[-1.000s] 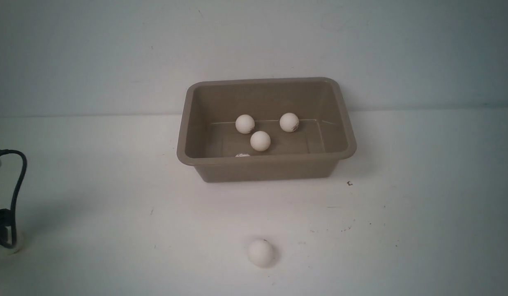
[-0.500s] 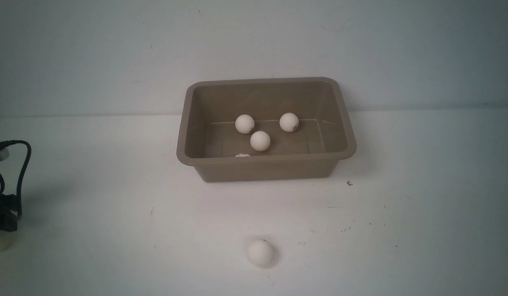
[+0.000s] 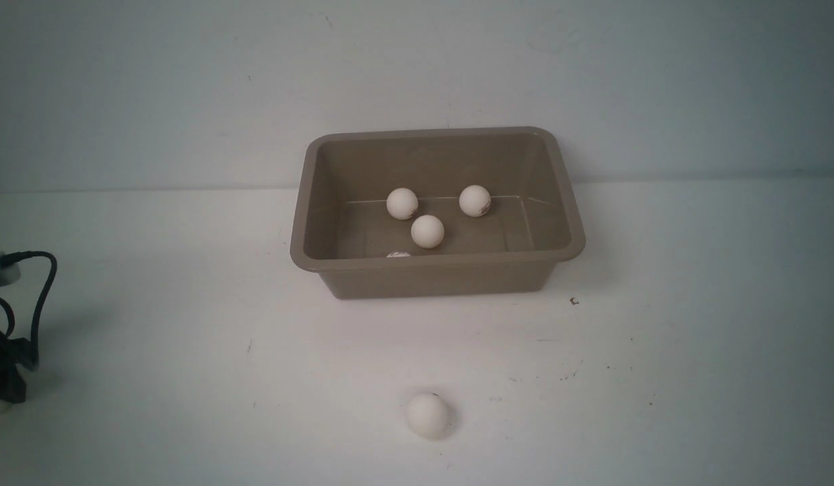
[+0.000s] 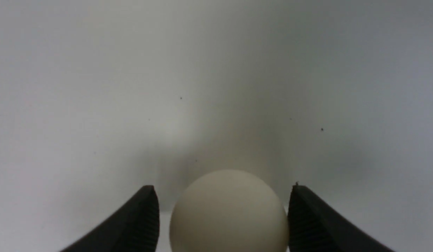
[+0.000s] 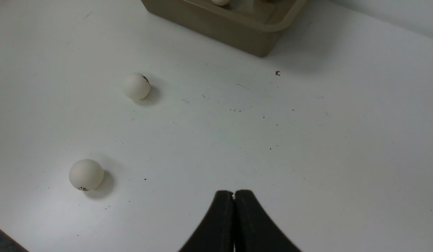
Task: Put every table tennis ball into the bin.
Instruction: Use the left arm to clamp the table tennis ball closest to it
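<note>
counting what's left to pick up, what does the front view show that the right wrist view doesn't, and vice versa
Only the front view: the whole bin interior with four balls inside, one mostly hidden by the near wall, and a black cable at the left edge. Only the right wrist view: a second loose ball and the shut right gripper. Both: a bin corner and the marked loose ball.

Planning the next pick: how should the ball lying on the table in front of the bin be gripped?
Take the ball across its widest middle, a finger on each side, coming straight down from above. It is a smooth sphere, standing free on the table, so a sideways push would probably roll it. The right gripper is shut and must open first.
</note>
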### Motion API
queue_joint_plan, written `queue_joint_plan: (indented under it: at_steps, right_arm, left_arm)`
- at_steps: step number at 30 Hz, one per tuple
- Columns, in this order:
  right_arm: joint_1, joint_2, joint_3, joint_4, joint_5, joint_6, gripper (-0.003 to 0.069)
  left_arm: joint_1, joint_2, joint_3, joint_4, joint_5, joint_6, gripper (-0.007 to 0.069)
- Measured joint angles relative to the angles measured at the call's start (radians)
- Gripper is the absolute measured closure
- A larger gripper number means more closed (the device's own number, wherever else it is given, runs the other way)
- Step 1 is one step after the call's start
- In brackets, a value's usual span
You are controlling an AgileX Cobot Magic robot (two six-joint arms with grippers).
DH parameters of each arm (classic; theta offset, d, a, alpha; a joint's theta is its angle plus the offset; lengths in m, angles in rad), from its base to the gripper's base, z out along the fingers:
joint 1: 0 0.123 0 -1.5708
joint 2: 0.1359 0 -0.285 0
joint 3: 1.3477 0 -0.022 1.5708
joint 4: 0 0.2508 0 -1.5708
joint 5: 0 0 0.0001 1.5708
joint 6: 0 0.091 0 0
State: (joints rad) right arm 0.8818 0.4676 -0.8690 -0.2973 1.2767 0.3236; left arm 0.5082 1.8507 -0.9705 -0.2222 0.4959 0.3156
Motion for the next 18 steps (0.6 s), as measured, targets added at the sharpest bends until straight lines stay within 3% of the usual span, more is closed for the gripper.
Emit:
queue_joint_plan:
  at_steps: [4, 9, 14, 18]
  right_arm:
    - [0.000, 0.000, 0.000, 0.002, 0.000, -0.001, 0.0674]
    - [0.000, 0.000, 0.000, 0.002, 0.000, -0.001, 0.0674]
    - [0.000, 0.000, 0.000, 0.002, 0.000, -0.002, 0.0674]
    - [0.000, 0.000, 0.000, 0.002, 0.000, -0.004, 0.0674]
  left_arm:
    - [0.000, 0.002, 0.000, -0.008, 0.000, -0.016, 0.0283]
    - [-0.051, -0.112, 0.000, -0.108, 0.041, 0.027, 0.0281]
    - [-0.259, -0.297, -0.032, -0.301, 0.078, 0.195, 0.0280]
    - [-0.518, -0.350, -0.114, -0.411, 0.046, 0.259, 0.0280]
